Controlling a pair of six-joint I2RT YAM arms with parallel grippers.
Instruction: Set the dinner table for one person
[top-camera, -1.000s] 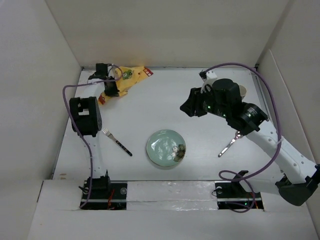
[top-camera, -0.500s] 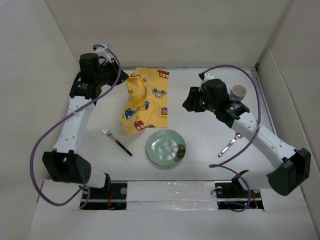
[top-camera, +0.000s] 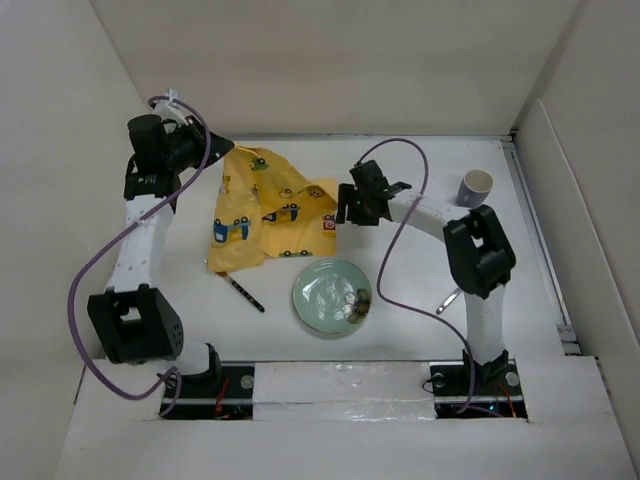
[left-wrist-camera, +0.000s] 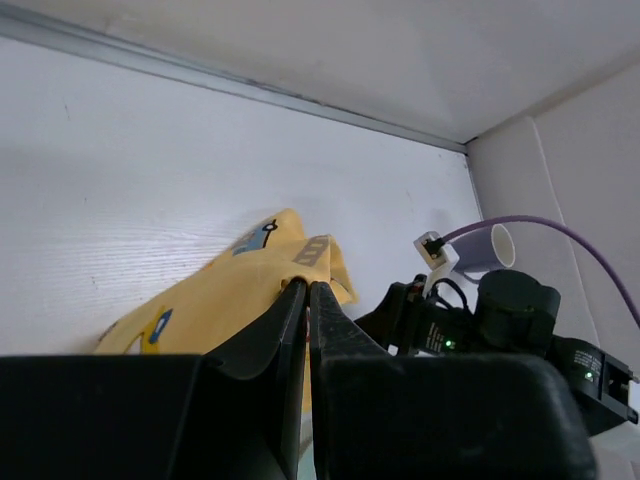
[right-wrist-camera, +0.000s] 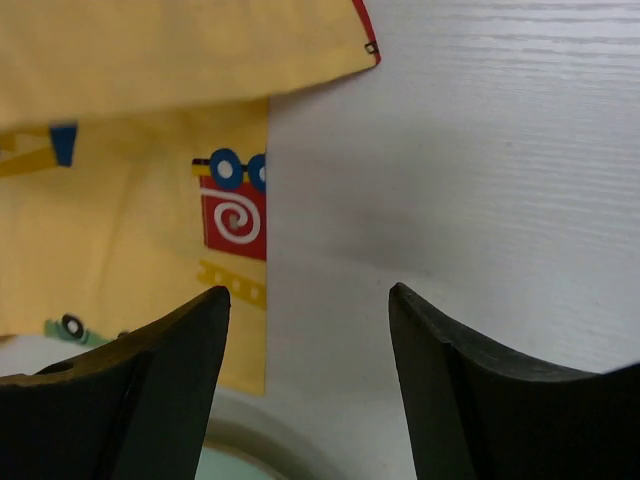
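The yellow car-print placemat (top-camera: 265, 205) lies partly spread on the white dinner table (top-camera: 280, 340), at the back left. My left gripper (top-camera: 213, 150) is shut on its far left corner; the left wrist view shows the jaws (left-wrist-camera: 307, 287) pinching the yellow cloth (left-wrist-camera: 220, 300). My right gripper (top-camera: 345, 208) is open and empty, low over the table at the placemat's right edge (right-wrist-camera: 130, 130), with the gap (right-wrist-camera: 308, 300) over bare table. The green plate (top-camera: 333, 297) sits at the front centre. The fork (top-camera: 245, 293) shows only its dark handle; the cloth covers its head.
A white cup (top-camera: 477, 185) stands at the back right and also shows in the left wrist view (left-wrist-camera: 490, 250). A spoon (top-camera: 450, 297) lies right of the plate, partly behind the right arm. The plate's rim (right-wrist-camera: 260, 440) is just below the right fingers. White walls surround the table.
The left gripper has pulled the placemat to the left, and the cloth now covers the fork's head. The right gripper has moved left and down to the placemat's right edge.
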